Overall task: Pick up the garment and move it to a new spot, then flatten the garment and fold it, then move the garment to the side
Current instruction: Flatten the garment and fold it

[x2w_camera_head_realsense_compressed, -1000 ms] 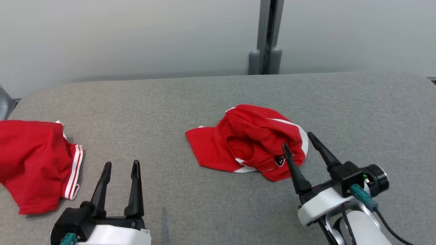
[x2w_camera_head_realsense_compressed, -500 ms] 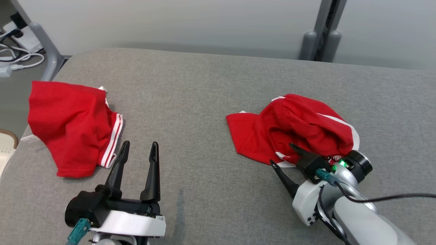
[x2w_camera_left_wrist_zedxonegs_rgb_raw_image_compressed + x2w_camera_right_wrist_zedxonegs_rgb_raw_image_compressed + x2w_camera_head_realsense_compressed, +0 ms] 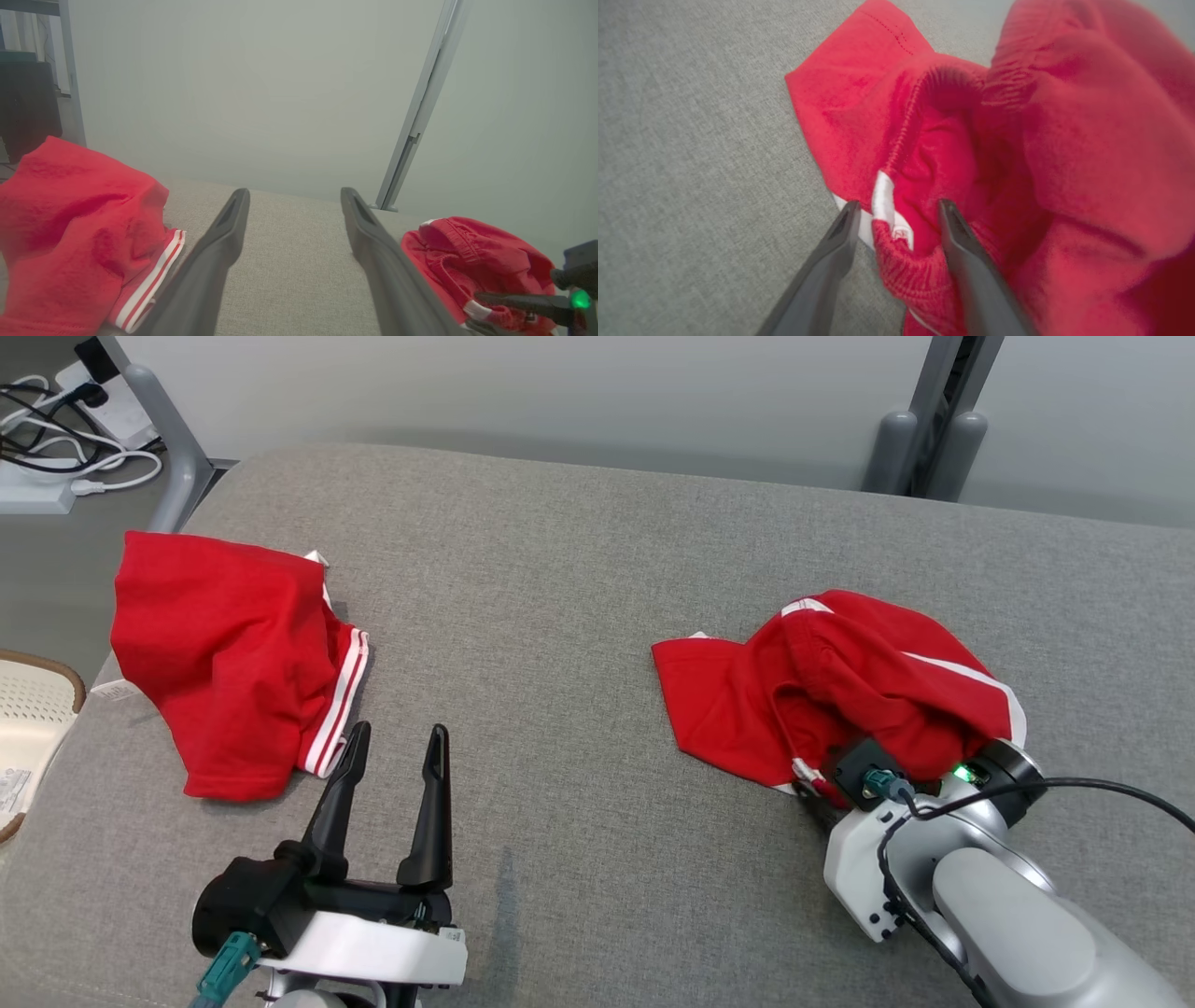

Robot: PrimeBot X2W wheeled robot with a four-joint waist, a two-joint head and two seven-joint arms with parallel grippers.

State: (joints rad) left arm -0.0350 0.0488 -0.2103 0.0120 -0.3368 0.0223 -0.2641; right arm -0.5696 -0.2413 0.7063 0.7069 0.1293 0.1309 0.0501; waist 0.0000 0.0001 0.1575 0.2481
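The garment (image 3: pixel 859 681) is a crumpled pair of red shorts with white stripes, lying at the right of the grey padded table (image 3: pixel 560 616). My right gripper (image 3: pixel 823 791) points down into its near edge, with the fingertips hidden by the wrist in the head view. In the right wrist view the right gripper (image 3: pixel 899 207) stands open, its two fingers straddling a fold of the elastic waistband and a white tab of the garment (image 3: pixel 1017 116). My left gripper (image 3: pixel 399 733) is open and holds nothing, high over the table at the front left. The left wrist view shows the left gripper (image 3: pixel 294 193) and the garment (image 3: pixel 467 252).
A second pair of red shorts (image 3: pixel 224 663) lies at the table's left end, just beyond my left fingers. A pale basket (image 3: pixel 28 719) sits off the left edge. Cables and a power strip (image 3: pixel 47 429) lie on the floor at the back left. A grey post (image 3: pixel 934 420) rises behind the table.
The camera has turned left, shifting the whole picture. My right gripper has dropped from above the garment's near side into its edge, fingers now around the waistband fold. The left gripper has stayed open.
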